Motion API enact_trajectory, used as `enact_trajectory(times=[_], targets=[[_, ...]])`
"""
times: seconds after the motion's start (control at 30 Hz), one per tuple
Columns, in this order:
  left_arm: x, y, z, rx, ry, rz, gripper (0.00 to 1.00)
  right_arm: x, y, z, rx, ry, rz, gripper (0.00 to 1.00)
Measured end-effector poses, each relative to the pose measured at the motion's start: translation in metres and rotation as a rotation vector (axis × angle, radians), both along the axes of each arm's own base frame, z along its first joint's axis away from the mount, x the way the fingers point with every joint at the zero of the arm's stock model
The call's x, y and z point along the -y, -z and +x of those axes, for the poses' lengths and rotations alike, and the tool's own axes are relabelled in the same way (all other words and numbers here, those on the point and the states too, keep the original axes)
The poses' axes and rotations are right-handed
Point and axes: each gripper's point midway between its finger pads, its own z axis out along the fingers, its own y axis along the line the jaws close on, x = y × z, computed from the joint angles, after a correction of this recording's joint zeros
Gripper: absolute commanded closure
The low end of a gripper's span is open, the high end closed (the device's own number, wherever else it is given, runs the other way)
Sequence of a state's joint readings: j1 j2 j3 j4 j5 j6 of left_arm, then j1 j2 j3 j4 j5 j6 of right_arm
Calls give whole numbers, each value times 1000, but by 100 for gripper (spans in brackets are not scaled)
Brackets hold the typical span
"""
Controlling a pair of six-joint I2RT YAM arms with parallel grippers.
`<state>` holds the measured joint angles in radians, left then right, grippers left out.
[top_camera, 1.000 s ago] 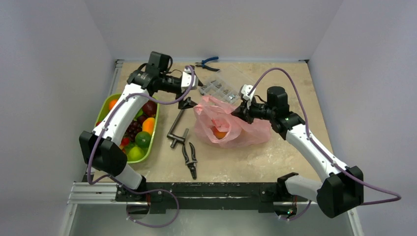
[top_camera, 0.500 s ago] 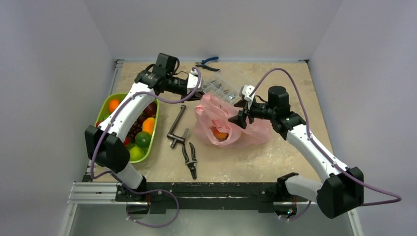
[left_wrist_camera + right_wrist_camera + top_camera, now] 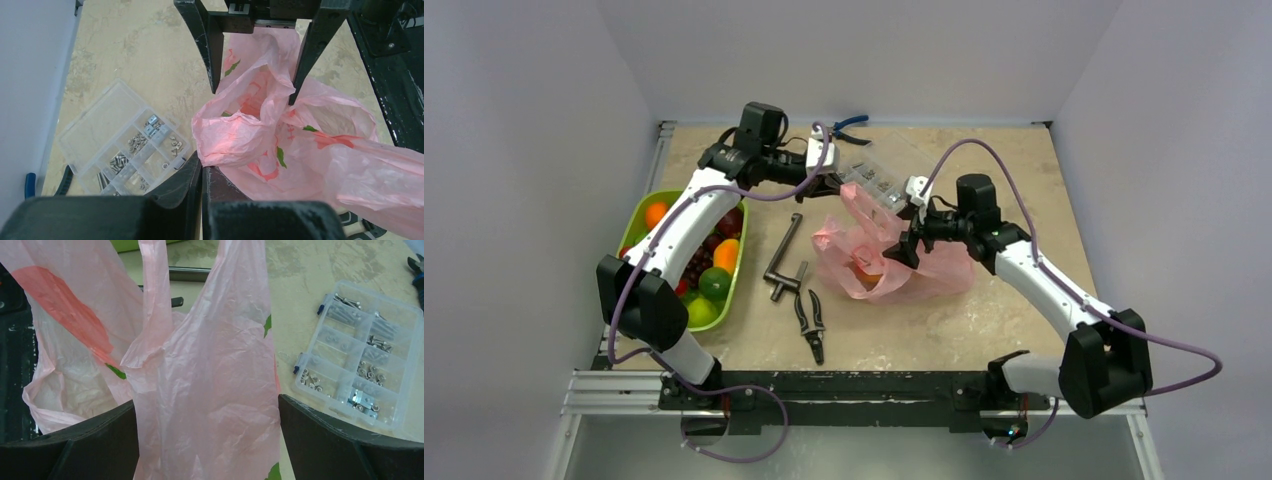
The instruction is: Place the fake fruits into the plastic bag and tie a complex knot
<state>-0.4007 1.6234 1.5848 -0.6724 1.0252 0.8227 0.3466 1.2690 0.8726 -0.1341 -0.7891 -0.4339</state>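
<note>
orange fruit (image 3: pixel 869 270) in bag (image 3: pixel 939 275), fruits (image 3: pixel 715 283) in tray (image 3: pixel 638 208)

Lime tray (image 3: pixel 637 210), parts box (image 3: pixel 357 370), black pliers (image 3: pixel 810 320), metal clamp (image 3: pixel 782 258)

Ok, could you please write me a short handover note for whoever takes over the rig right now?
Left gripper: shut on the plastic bag, at its rim.
Right gripper: open, bag film between its fingers.
One orange fruit shows inside the bag; the other fake fruits lie in the green tray.
Left to do: bag the rest, tie the knot.
</note>
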Motion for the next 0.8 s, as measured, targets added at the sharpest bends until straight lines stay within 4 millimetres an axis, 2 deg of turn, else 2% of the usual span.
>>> enact_trajectory(times=[0.07, 0.13, 0.3, 0.33, 0.4, 0.43, 0.47, 0.53, 0.63, 0.7, 0.73, 0.8], targets=[[1, -3, 2, -8, -11, -10, 100, -2, -1, -2, -4, -12, 9, 4], [2, -6, 3, -16, -20, -20, 100, -2, -2, -3, -2, -16, 12, 16], [5, -14, 7, -32, -42, -44, 100, -3, -4, -1, 14, -20, 16, 75], [6, -16, 8, -37, -47, -50, 94, -4, -4, -1, 15, -23, 17, 83], [5, -18, 10, -46, -57, -57, 50, -4, -4, -2, 18, -30, 19, 96], [3, -20, 11, -51, -61, -62, 34, -4, -4, -3, 15, -33, 20, 99], [0, -21, 12, -60, -67, -66, 28, -3, -3, -3, 13, -35, 19, 100], [-15, -23, 19, -82, -97, -69, 25, -1, -1, -4, 3, -33, 15, 100], [-61, -13, 33, -81, -176, -28, 23, 3, 1, -5, -7, -28, 8, 100], [-94, -3, 37, -80, -229, 13, 5, 4, 0, -7, -6, -34, 7, 100], [-110, 2, 38, -67, -247, 36, 1, 5, -2, -9, -3, -40, 10, 100], [-132, 16, 28, -56, -243, 86, 0, 4, -5, -12, 6, -51, 15, 100]])
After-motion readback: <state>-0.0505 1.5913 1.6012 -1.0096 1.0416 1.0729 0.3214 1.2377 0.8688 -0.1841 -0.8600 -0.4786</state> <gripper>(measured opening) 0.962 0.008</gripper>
